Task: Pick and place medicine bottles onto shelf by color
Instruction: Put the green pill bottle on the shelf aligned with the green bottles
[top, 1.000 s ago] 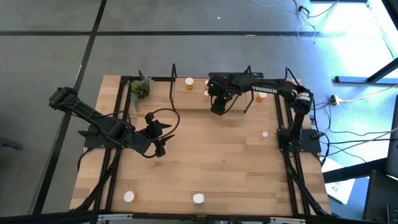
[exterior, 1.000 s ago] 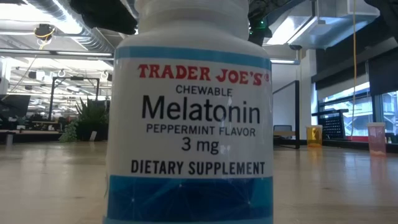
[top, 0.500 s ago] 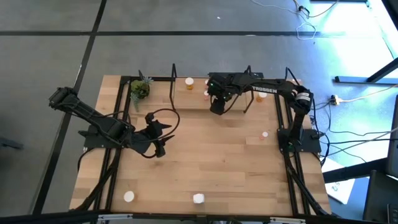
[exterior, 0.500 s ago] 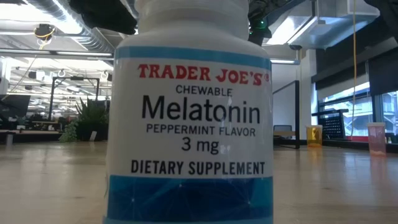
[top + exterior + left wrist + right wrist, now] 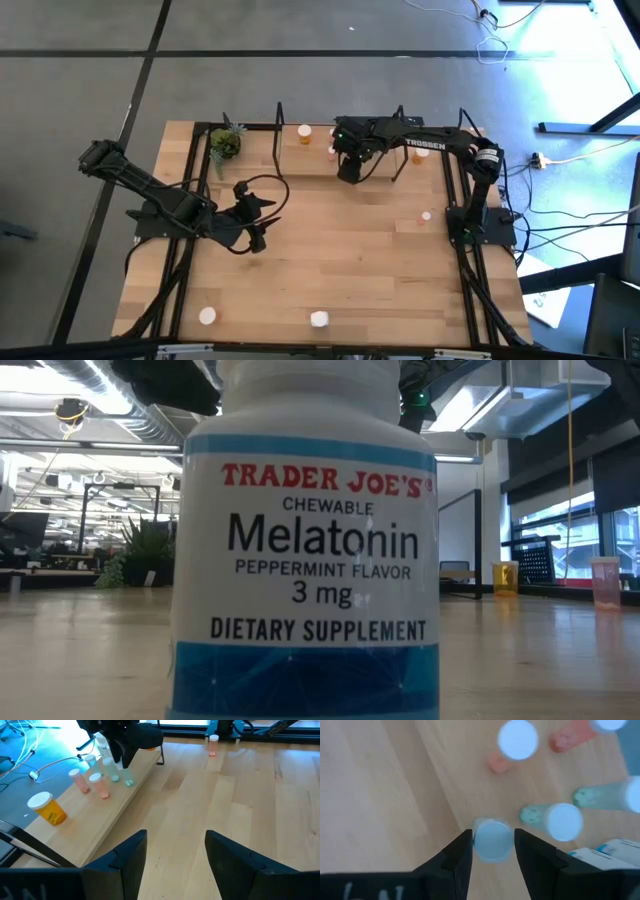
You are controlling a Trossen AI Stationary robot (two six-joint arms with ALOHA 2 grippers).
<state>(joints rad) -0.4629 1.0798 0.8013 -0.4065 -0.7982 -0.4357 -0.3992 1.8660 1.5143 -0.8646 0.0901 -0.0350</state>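
The shelf (image 5: 300, 160) runs along the table's far side. On it stand an orange bottle (image 5: 47, 809), two pinkish bottles (image 5: 100, 785) and pale green bottles (image 5: 114, 770). My right gripper (image 5: 492, 837) points down over the shelf, open, with one finger on each side of the white cap of an upright pale bottle (image 5: 492, 841) that stands on the board. In the high view this gripper (image 5: 348, 173) is at the shelf's middle. My left gripper (image 5: 175, 837) hangs open over the bare table at centre left, holding nothing. My right gripper's fingers (image 5: 462, 851) stand close beside the cap (image 5: 492, 841) of the upright bottle, coming from above. The cap nearly fills the gap, and I cannot tell whether either finger touches it.
A white melatonin bottle (image 5: 305, 560) at the near edge fills the low view. Another white-capped bottle (image 5: 207, 316) stands at the near left and a small pinkish one (image 5: 426, 215) at the right. A potted plant (image 5: 225, 143) sits at the shelf's left end.
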